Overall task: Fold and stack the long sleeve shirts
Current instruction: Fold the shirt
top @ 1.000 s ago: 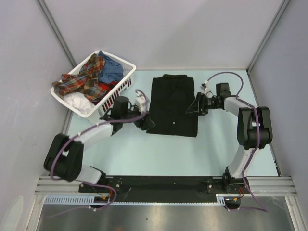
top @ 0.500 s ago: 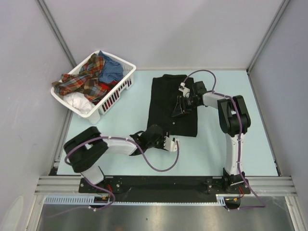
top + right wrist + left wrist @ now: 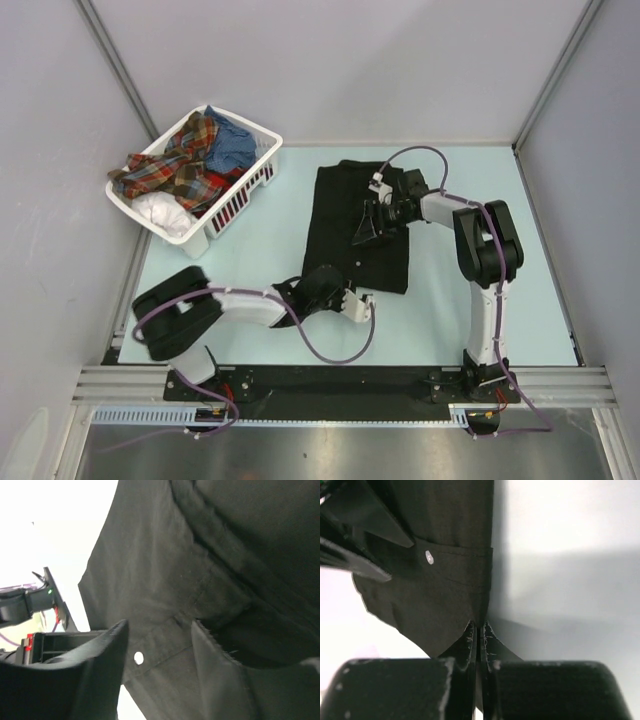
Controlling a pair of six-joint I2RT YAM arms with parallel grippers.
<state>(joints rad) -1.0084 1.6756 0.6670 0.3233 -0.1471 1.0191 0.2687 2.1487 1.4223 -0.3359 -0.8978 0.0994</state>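
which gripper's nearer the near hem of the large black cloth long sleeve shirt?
Left. The left gripper is shut on the black shirt at its near hem. The right gripper is open over the shirt's middle, farther up the table.

Even overhead light; wrist views glare, black shirt [image 3: 150,580] murky.

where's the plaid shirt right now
In the top view the red-orange plaid shirt lies heaped in the white slatted basket at the far left, beside a blue garment and left of the black shirt.
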